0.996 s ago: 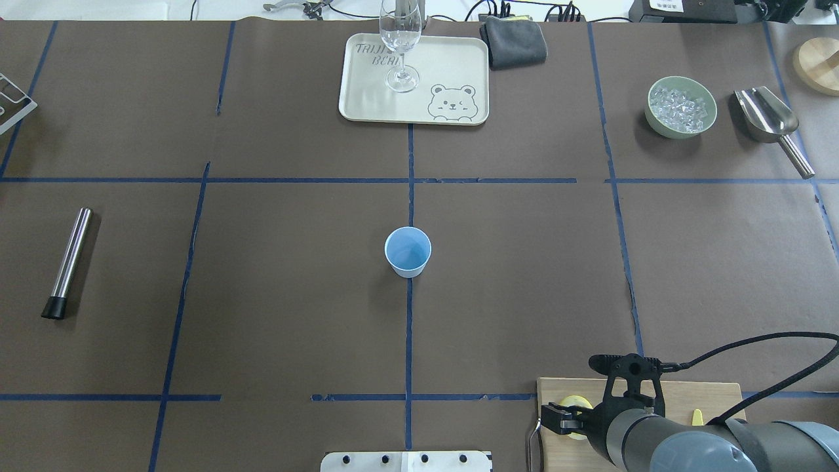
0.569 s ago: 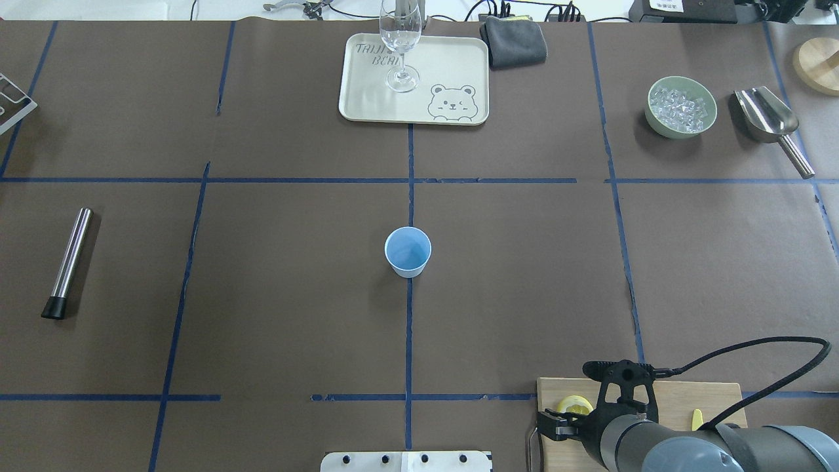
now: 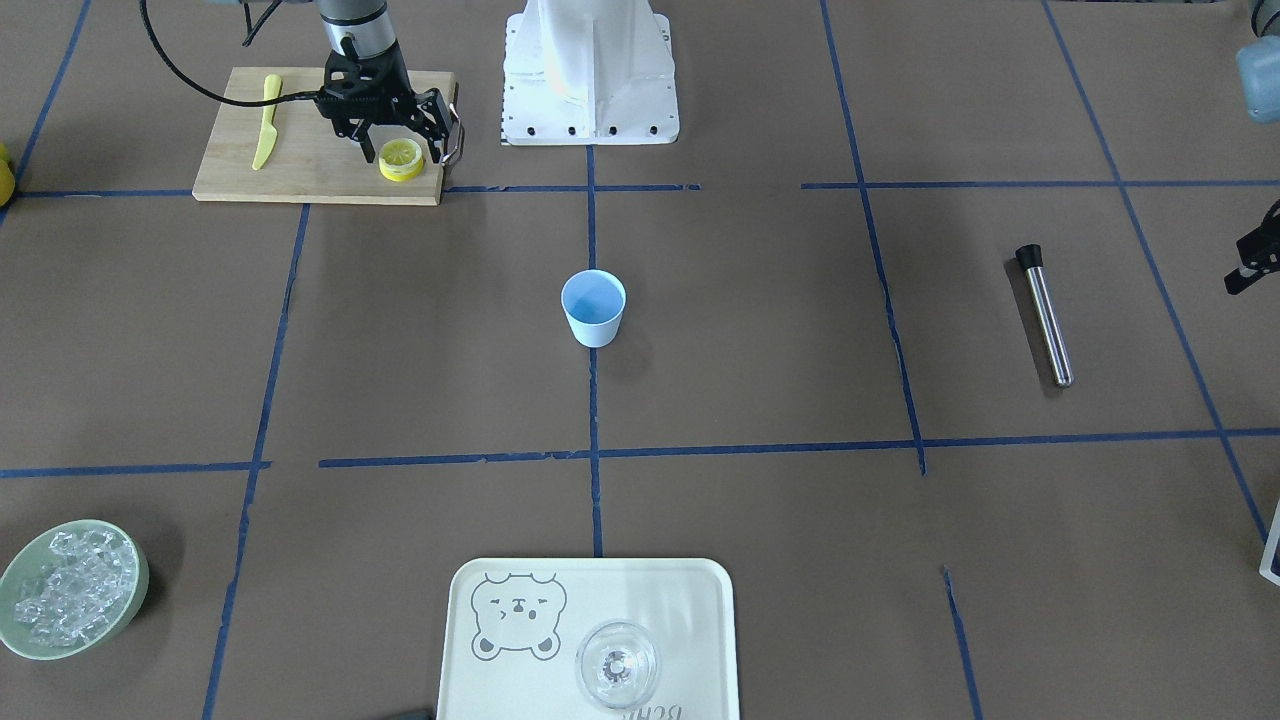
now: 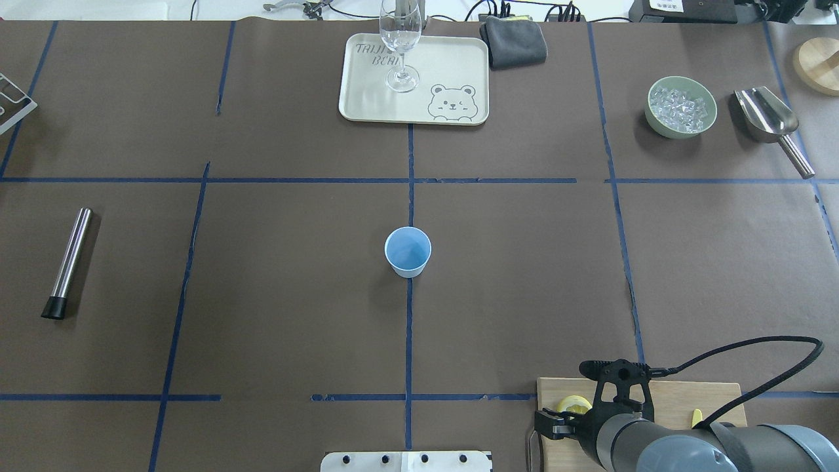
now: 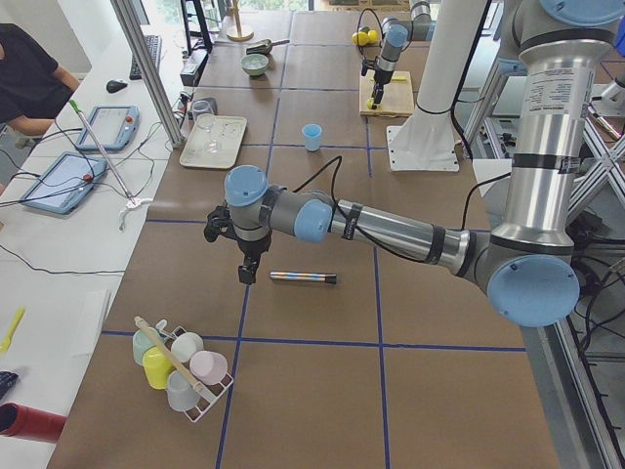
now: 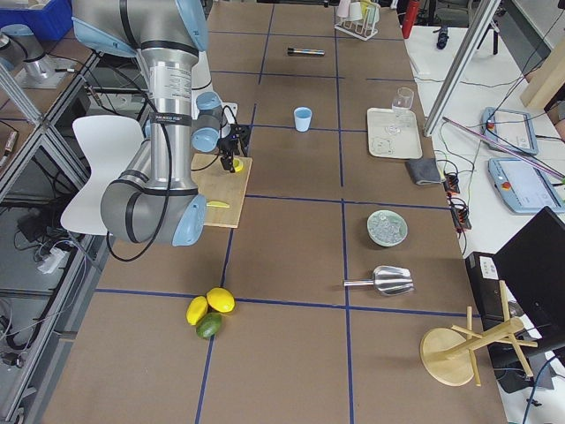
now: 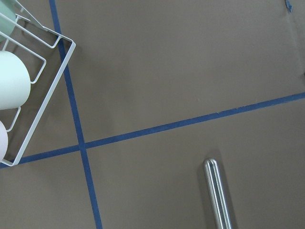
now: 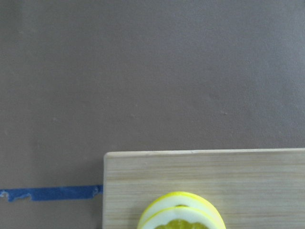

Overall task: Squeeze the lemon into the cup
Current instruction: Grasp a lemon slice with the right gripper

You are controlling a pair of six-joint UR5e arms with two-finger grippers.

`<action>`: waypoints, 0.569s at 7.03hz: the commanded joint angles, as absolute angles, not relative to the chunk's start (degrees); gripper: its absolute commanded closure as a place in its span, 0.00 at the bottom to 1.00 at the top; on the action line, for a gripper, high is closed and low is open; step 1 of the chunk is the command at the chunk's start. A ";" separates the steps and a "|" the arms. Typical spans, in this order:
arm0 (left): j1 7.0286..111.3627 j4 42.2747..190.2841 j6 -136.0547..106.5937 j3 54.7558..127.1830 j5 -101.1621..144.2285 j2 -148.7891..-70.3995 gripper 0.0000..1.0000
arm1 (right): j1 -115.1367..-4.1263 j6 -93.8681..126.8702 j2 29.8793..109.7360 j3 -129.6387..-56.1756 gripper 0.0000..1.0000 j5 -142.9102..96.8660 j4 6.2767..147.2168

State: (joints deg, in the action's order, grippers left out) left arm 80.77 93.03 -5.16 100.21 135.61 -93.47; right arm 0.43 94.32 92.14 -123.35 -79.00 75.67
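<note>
The light-blue cup (image 4: 408, 251) (image 3: 593, 305) stands upright at the table's middle, with nothing near it. A yellow lemon (image 3: 401, 159) slice lies flat near the corner of the wooden cutting board (image 3: 310, 165). In the right wrist view the lemon (image 8: 181, 214) shows at the bottom edge, one yellow rim stacked over another. My right gripper (image 3: 402, 150) hangs open just above it, one finger on each side. From overhead the lemon (image 4: 572, 405) is half hidden by that gripper (image 4: 557, 425). My left gripper (image 3: 1255, 262) hovers far off, above the steel rod (image 3: 1045, 315); it is open.
A yellow knife (image 3: 265, 125) lies on the board's other half. A tray (image 4: 459, 59) with a wine glass (image 4: 400, 39) is at the far centre. The ice bowl (image 4: 650, 108) and a metal scoop (image 4: 767, 118) sit far right. A wire cup rack (image 5: 181, 366) stands at the left end.
My right gripper has barely moved and is still over the board. The lemon slice and the cup have not moved.
</note>
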 commanded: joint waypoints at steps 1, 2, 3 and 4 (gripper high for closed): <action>80.77 93.08 -5.27 100.37 135.62 -93.52 0.00 | 0.35 94.31 92.46 -123.22 0.02 -79.01 75.67; 80.77 92.99 -5.19 100.37 135.62 -93.52 0.00 | 0.35 94.31 92.37 -123.31 0.10 -79.01 75.67; 80.77 93.08 -5.19 100.46 135.62 -93.52 0.00 | 0.35 94.31 92.37 -123.40 0.26 -79.01 75.67; 80.77 93.08 -5.19 100.37 135.62 -93.52 0.00 | 0.26 94.31 92.29 -123.49 0.58 -79.10 75.67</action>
State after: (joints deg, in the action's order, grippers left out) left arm 80.77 93.05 -5.19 100.40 135.62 -93.51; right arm 0.33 94.31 92.36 -123.38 -79.03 75.68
